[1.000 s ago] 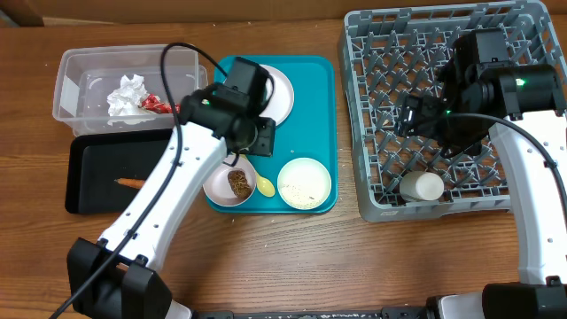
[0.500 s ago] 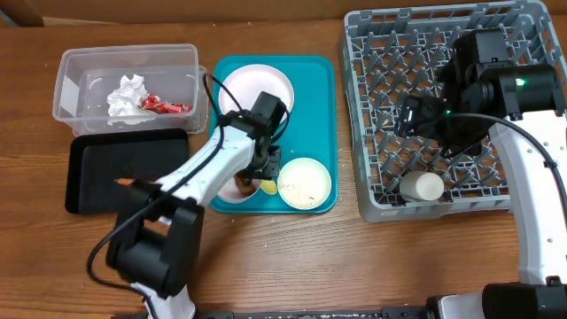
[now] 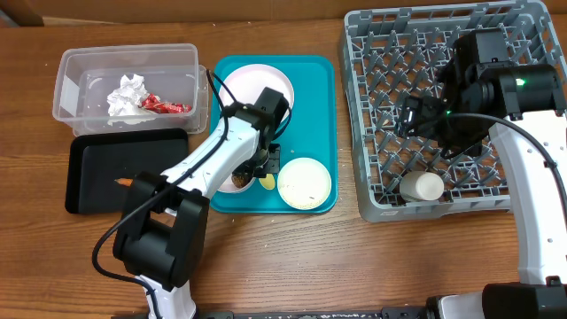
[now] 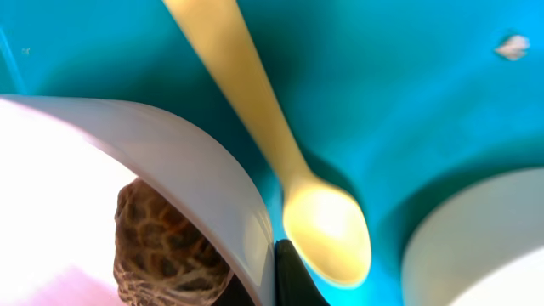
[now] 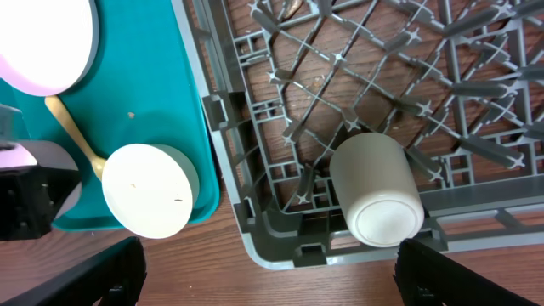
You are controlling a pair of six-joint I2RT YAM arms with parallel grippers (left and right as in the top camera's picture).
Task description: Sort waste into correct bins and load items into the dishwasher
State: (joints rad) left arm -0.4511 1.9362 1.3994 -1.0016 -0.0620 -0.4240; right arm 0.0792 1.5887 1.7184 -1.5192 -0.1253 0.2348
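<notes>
On the teal tray [image 3: 314,75], my left gripper [image 3: 257,168] is shut on the rim of a small white bowl [image 4: 212,183]. One black finger [image 4: 289,280] is outside the rim and the other is inside, beside the brown food lump [image 4: 161,246]. The yellow spoon [image 4: 323,229] lies next to that bowl, and a second bowl [image 3: 304,182] with rice grains sits to its right. The white plate [image 3: 257,89] is at the tray's far end. My right gripper [image 3: 425,120] hangs open over the grey dishwasher rack [image 3: 372,53], where the white cup [image 3: 421,187] lies on its side.
The clear tub [image 3: 71,66] at the back left holds the crumpled napkin [image 3: 127,96] and the red wrapper [image 3: 164,106]. In front of it, the black tray [image 3: 97,168] holds the carrot stick [image 3: 128,182]. Bare wooden table runs along the front.
My left gripper has come down by the bowl with the food lump and closed on its rim. The right arm has not moved.
</notes>
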